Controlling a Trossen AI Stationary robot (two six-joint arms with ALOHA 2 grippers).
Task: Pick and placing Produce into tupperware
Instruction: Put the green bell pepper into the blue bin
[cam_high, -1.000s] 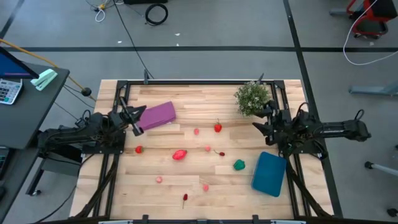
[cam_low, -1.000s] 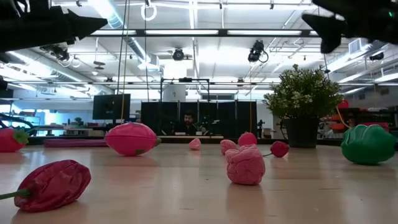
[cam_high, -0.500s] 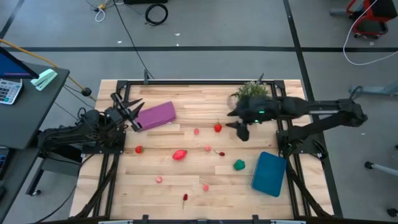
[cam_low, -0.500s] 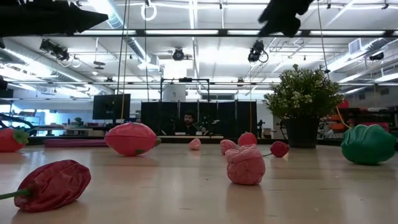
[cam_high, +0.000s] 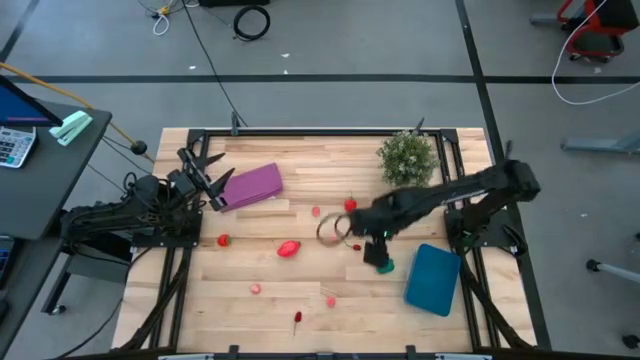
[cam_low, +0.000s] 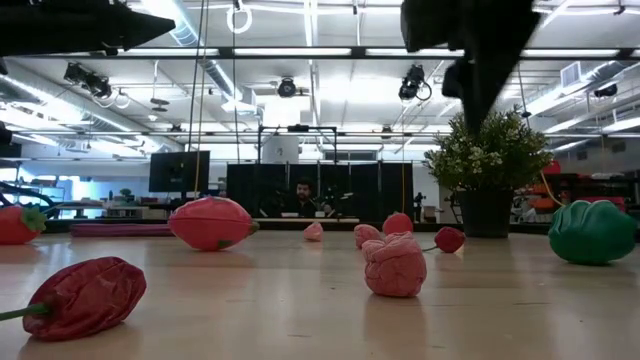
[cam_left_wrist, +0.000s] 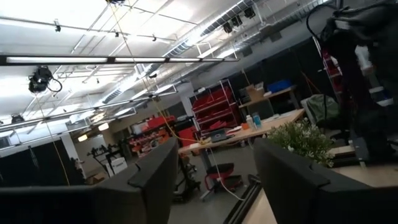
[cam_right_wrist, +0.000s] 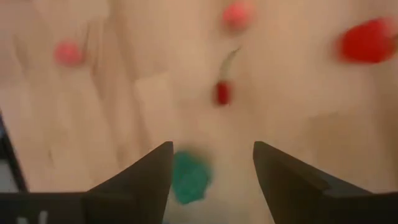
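From above, the right gripper (cam_high: 378, 262) has swung out from its side to hang over the green piece (cam_high: 386, 266), left of the tupperware (cam_high: 433, 279); the first pick looks imminent. Level with the table, produce lies untouched. Left wrist: left gripper (cam_left_wrist: 214, 180) has spread, empty, parked far left. Right wrist: fingers (cam_right_wrist: 140, 177) wide, straddling green piece, holding nothing.

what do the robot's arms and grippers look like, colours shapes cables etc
Both arms are dark, near black, built of slim jointed segments. The left gripper ends in two thin pointed fingers. The right gripper shows flat, angular dark fingers. A thin looped cable sits beside the right arm's wrist. No markings are visible.
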